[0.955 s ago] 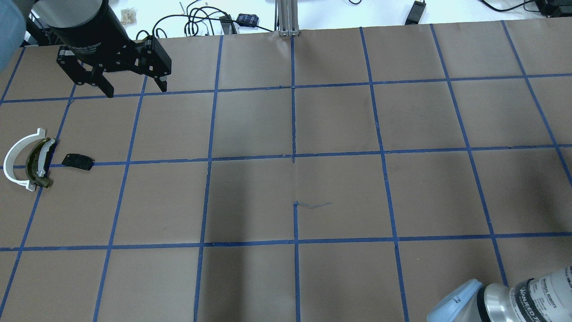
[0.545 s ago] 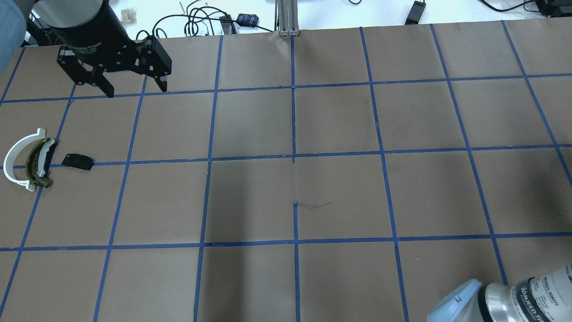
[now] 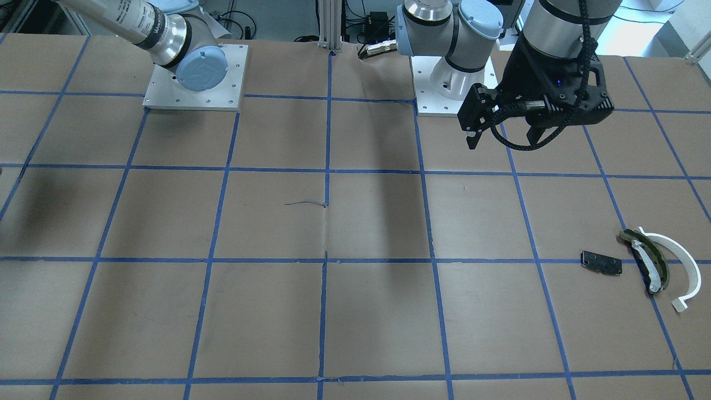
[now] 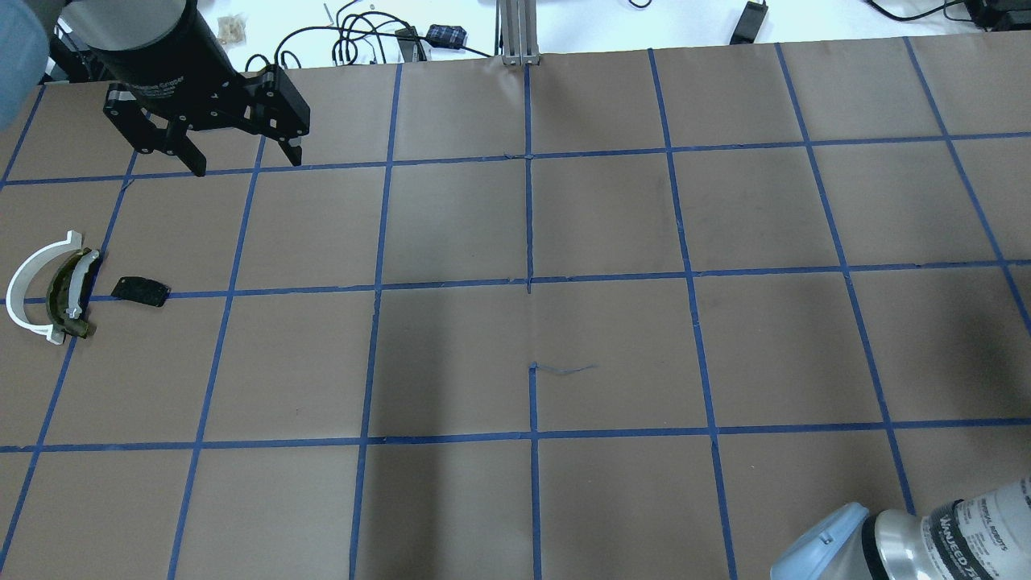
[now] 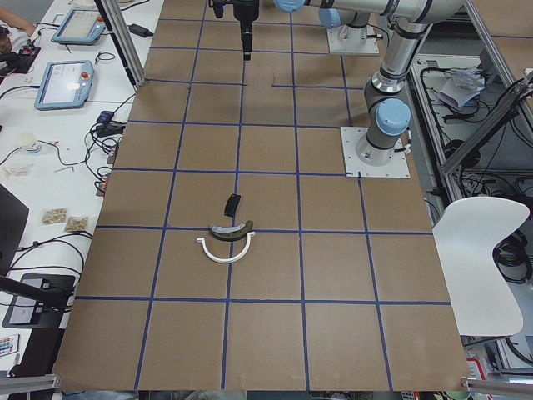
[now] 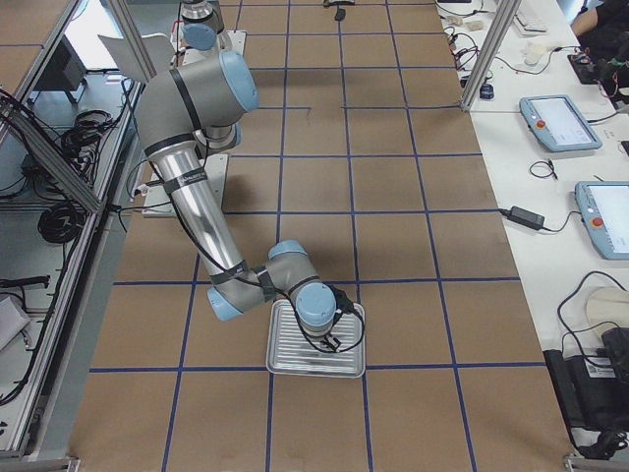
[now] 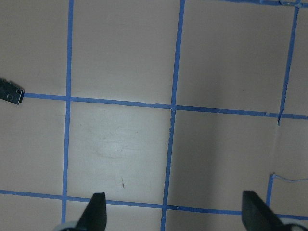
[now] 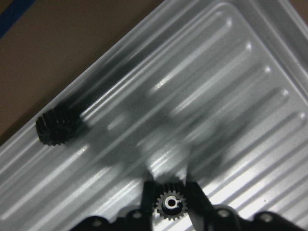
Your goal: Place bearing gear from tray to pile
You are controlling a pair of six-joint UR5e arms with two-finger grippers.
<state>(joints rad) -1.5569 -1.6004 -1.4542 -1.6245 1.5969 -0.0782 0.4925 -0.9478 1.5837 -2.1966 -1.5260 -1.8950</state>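
Observation:
The pile lies at the table's left side: a white arc (image 4: 28, 290), an olive-green and white curved piece (image 4: 68, 294) and a small black plate (image 4: 140, 291). My left gripper (image 4: 246, 165) hangs open and empty behind the pile, above the table. The metal tray (image 6: 295, 354) stands at the table's right end. In the right wrist view my right gripper (image 8: 169, 197) is down in the tray (image 8: 216, 96). Its fingers (image 8: 147, 192) are shut on a small black bearing gear (image 8: 169, 206) with a silver hub. A second black gear (image 8: 57, 127) lies in the tray to its left.
An aluminium post (image 4: 515, 32) stands at the table's far edge, with cables behind it. The right arm's elbow (image 4: 886, 540) shows at the near right corner. The arms' base plates (image 3: 194, 78) sit on the robot's side. Blue tape marks a grid on the brown table.

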